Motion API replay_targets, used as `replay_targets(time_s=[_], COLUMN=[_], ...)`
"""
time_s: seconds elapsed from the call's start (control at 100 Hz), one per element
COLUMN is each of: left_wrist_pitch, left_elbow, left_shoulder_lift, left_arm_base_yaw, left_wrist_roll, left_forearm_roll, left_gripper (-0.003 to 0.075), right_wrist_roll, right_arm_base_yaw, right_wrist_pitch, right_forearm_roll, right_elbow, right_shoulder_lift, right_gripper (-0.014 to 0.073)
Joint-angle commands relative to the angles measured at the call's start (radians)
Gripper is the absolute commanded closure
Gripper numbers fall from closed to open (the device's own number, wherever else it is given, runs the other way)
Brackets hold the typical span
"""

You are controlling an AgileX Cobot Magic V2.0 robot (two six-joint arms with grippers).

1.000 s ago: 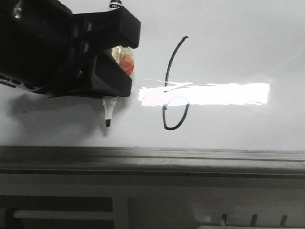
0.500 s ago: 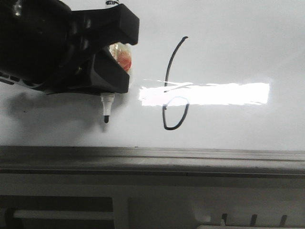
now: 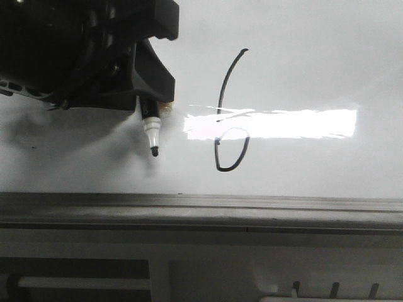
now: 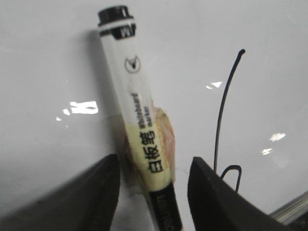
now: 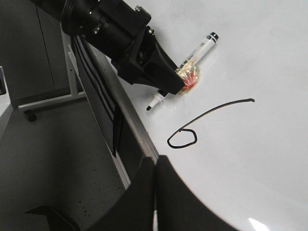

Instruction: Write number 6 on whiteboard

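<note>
The number 6 (image 3: 228, 113) is a thin black line on the whiteboard (image 3: 302, 56), a tall curve ending in a closed loop; it crosses the bright glare. It also shows in the right wrist view (image 5: 185, 137) and partly in the left wrist view (image 4: 222, 110). My left gripper (image 3: 150, 78) is to the left of the 6. Its jaws stand apart around the marker pen (image 4: 139, 120), with a gap on each side. The marker's black tip (image 3: 154, 150) points toward the board's near edge. My right gripper (image 5: 155, 161) is shut and empty over the board's edge.
The board's grey metal frame edge (image 3: 201, 207) runs along the near side. Beyond it are the table's side and a grey floor with a wheeled stand (image 5: 33, 103). Yellow-orange tape (image 5: 188, 77) wraps the marker's middle.
My left gripper has moved up and turned. The marker tip has shifted right and away from the frame edge, now tilted. Only a small bit of the orange tape still shows in the front view.
</note>
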Motion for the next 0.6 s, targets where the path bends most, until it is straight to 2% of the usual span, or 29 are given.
replay_targets(time_s=[0.0,0.09,0.14,0.33,0.59], left_wrist_pitch=[-0.144,-0.144,-0.144,-0.144,-0.128], left_elbow=[-0.012,-0.012,-0.012,-0.012,-0.012], left_shoulder_lift=[0.003,0.003,0.003,0.003,-0.077], left_arm_base_yaw=[0.013,0.013,0.013,0.013,0.013], left_wrist_roll=[-0.003,-0.003,-0.003,-0.003,-0.003], left_forearm_roll=[-0.003,-0.003,-0.003,-0.003,-0.003], left_gripper=[0.0361,0.0355,0.0326,0.0132,0.0113], right_wrist_roll=[0.001,0.001,0.001,0.001,0.001], right_arm_base_yaw=[-0.007,-0.007,-0.007,-0.007,-0.007], right_wrist_pitch=[-0.055,-0.055,-0.055,-0.057,-0.057], right_forearm_roll=[0.020,0.020,0.020,0.020,0.020], right_elbow=[-0.025,-0.025,-0.025,-0.025,-0.025], right_shoulder_lift=[0.002,0.002,0.002,0.002,0.002], right_gripper=[0.0659,0.0659,0.0659,0.0659,0.0659])
